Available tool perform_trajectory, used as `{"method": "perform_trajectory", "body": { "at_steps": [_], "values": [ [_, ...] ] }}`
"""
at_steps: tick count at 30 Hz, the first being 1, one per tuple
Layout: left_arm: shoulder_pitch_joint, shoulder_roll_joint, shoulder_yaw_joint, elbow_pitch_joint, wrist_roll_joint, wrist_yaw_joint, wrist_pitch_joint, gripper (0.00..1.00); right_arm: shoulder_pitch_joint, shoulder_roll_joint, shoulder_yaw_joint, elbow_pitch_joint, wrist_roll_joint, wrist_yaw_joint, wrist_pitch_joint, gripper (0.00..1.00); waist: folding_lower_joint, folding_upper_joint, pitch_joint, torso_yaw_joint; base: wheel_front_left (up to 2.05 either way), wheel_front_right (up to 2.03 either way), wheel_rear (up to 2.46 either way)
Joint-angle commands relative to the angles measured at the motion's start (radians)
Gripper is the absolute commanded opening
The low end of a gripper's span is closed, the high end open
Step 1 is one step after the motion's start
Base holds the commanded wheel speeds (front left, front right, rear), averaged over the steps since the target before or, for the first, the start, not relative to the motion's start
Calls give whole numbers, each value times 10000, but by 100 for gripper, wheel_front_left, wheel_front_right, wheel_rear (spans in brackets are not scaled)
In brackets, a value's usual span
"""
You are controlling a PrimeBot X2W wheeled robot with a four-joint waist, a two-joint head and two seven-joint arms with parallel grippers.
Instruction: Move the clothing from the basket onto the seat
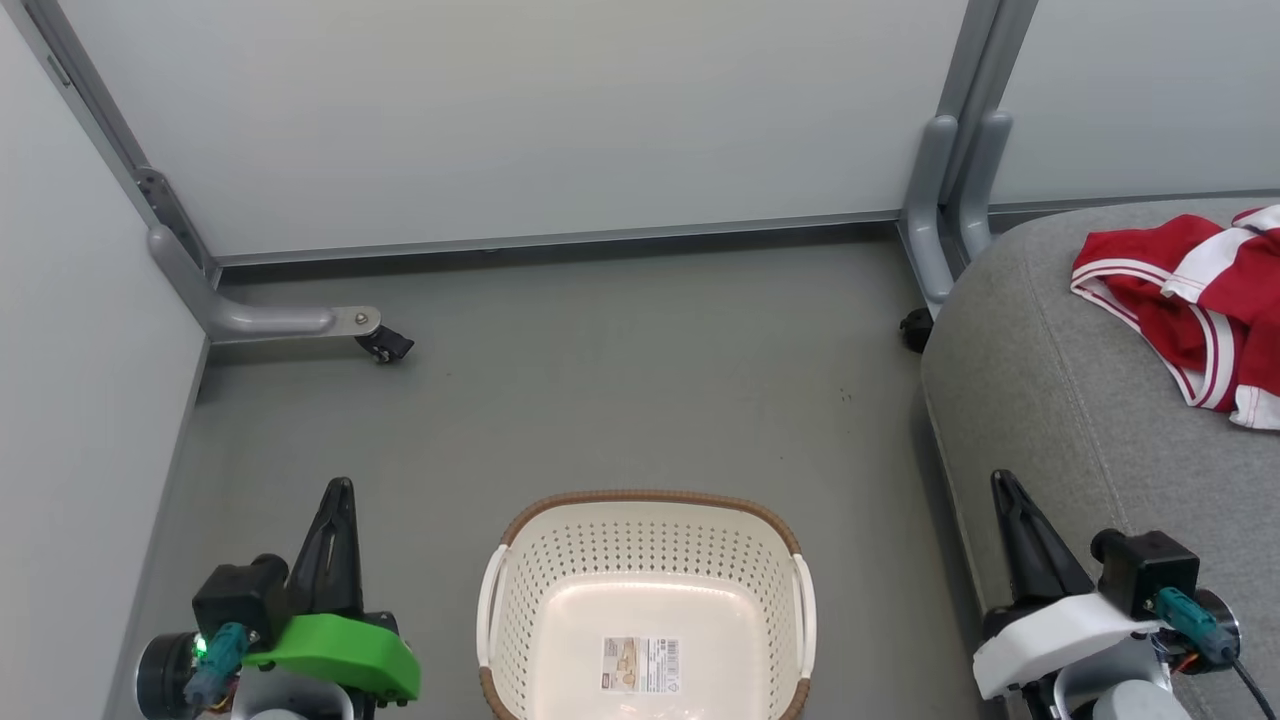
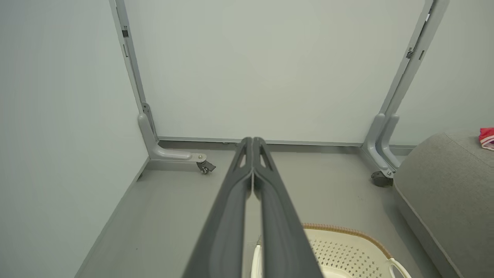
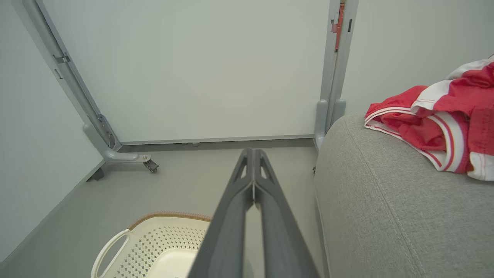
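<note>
- My left claw (image 1: 338, 500) sits at 7 o'clock in the head view. Its fingers are pressed flat together with nothing between them.
- My right claw (image 1: 1005, 495) is at 5 o'clock, just beside the near edge of the seat (image 1: 1050, 420). It's pinched fully closed too, and empty.
- The basket (image 1: 650, 497) is at 6 o'clock between my claws. There's nothing inside but the barcode sticker (image 1: 640, 664) on its floor.
- The clothing (image 1: 1190, 300) lies crumpled on the grey cushion at 2 o'clock, well apart from both claws and running off the picture's right edge.
- By the look of it the job is done, since the red garments rest on the seat, not in the basket.
- If I had to take it again, I judge it light, limp and a bit slick. It would drape and slip, not lift as one piece.
- The best hold looks like a bunched fold or the thicker striped hem nearest me, pinched deep.
</note>
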Motion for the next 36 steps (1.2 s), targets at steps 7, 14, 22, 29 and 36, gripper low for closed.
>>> {"method": "perform_trajectory", "body": {
  "at_steps": [7,14,22,29,36],
  "values": [
    [-181,29,212,-201,-1684,-68,373,0,-198,-51,-141,-143,1694,-1,386,0,1,0,5,-64,0,0,0],
    [-185,32,311,-275,-2964,-112,664,0,-230,-62,-206,-162,2980,-1,691,0,1,0,8,-122,0,0,0],
    [-212,35,436,-329,-4284,-155,981,0,-281,-75,-286,-163,4304,-2,1018,0,1,0,12,-188,0,0,0],
    [-240,38,534,-364,-5318,-192,1238,0,-328,-85,-356,-158,5346,-3,1284,0,1,0,16,-244,0,0,0],
    [-270,41,633,-395,-6326,-231,1488,0,-366,-95,-422,-152,6351,-3,1535,0,1,0,19,-302,0,0,0]
  ]
}}
